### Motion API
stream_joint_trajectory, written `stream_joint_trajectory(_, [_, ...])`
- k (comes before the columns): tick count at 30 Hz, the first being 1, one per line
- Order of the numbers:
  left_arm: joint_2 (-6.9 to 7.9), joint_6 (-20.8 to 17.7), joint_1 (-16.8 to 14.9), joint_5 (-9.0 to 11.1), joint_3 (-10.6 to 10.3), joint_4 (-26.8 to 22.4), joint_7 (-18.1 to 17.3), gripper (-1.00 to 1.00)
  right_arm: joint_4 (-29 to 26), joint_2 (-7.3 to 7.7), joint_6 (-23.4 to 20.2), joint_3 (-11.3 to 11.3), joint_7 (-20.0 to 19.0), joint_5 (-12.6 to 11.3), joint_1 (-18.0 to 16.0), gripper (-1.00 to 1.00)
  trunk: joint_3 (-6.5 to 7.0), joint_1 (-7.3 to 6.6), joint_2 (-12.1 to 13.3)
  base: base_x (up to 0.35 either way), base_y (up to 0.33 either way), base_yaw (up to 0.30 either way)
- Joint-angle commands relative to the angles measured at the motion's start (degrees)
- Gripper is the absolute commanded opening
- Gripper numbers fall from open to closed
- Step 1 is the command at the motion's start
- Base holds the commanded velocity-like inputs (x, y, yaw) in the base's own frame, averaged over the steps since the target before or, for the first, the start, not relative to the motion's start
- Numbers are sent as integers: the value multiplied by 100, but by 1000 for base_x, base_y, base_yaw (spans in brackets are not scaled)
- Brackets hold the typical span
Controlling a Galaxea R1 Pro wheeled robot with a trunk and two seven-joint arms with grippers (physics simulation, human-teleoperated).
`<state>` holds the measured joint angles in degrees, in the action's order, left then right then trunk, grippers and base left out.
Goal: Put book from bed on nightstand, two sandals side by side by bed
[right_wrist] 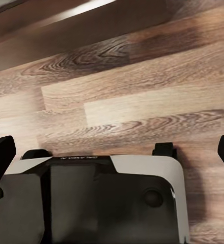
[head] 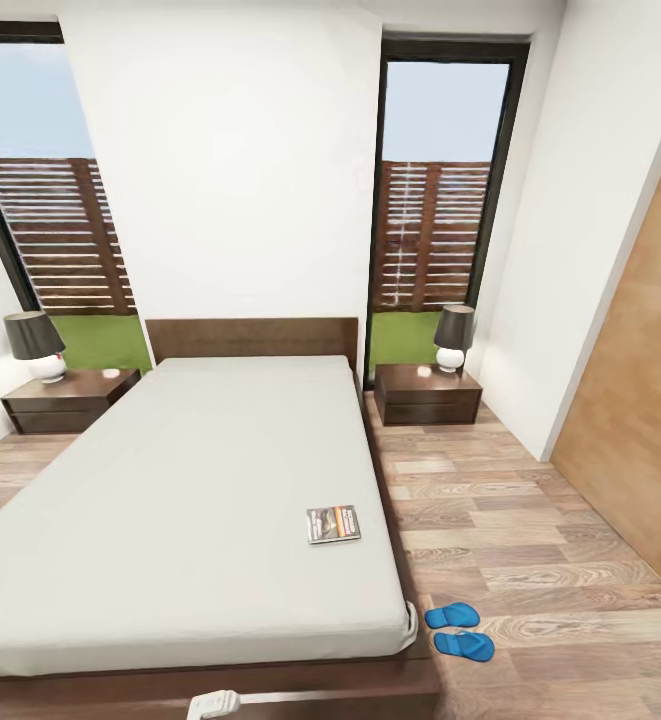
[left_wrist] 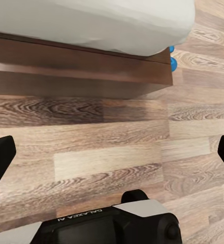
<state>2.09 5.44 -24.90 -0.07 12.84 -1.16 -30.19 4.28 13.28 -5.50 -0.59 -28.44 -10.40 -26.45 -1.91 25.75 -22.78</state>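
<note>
Book (head: pixel 333 524) lies near bed (head: pixel 170 500) edge, sandals (head: pixel 459 631) below; both pincers (left_wrist: pixel 112 152) (right_wrist: pixel 112 152) spread, empty. Risk: overreach could nudge book off mattress.

Left gripper (left_wrist: pixel 112 152) hangs low, palm facing down, its two black fingertips (left_wrist: pixel 1 152) set wide at either edge of the left wrist view, nothing between them. The wrist housing sits below, black and white, with lettering on its face. Right gripper (right_wrist: pixel 112 152) takes the same pose: dark fingers (right_wrist: pixel 0 155) spread far apart, jaws wide, nothing in the gap, the white and black body broad across the near part of its wrist view. In the head view, a small white piece of the robot (head: pixel 213 704) pokes in at the bottom edge.
</note>
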Motion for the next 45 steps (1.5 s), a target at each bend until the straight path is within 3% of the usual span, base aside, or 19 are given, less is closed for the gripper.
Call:
stream_joint_trajectory(1, [2,18,-6,-2,16,9,-17,100,12,4,-31,0,6,-58,-9,100,-13,4,-14,0,0,0])
stream_joint_trajectory(45, [2,86,-6,-2,10,9,-4,100,12,-6,-30,15,58,-58,-9,100,-13,4,-14,176,-47,0])
